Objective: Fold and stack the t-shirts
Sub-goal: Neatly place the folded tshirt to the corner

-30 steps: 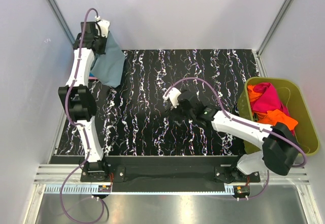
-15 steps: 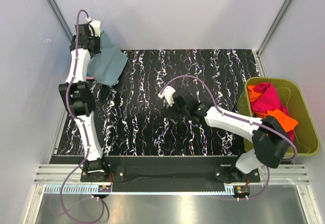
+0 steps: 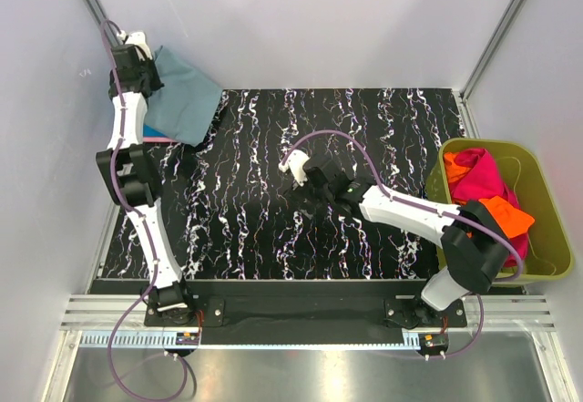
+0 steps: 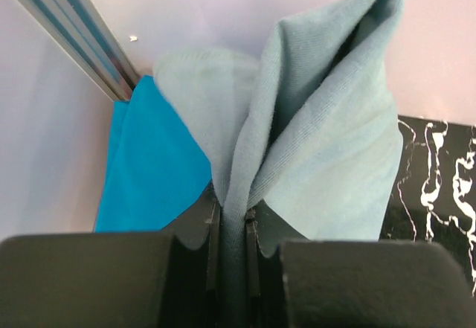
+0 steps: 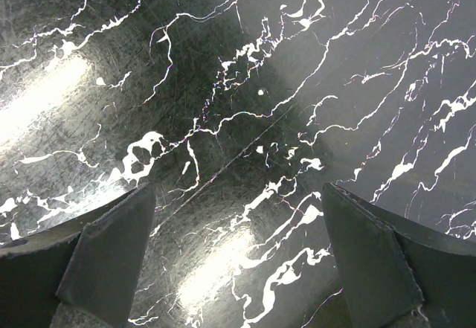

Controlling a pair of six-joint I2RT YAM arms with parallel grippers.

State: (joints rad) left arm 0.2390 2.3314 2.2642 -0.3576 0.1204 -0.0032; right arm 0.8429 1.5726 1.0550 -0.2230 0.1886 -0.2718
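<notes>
Moved: left gripper [image 4: 232, 220] carried the grey shirt [image 4: 327, 149] farther into the far-left corner; right gripper [image 5: 238, 253] slid left.
Left gripper: pinched on a grey fold, holding it lifted.
Right gripper: spread, empty, over the table [image 5: 297, 82].
Below grey shirt: blue shirt [image 4: 149, 172], with a pink one under it.

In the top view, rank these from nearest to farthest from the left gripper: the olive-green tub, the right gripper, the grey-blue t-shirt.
1. grey-blue t-shirt: pinched in the left gripper, far left corner.
2. right gripper: open, over the middle of the table.
3. olive-green tub: at the right edge, farthest.
</notes>
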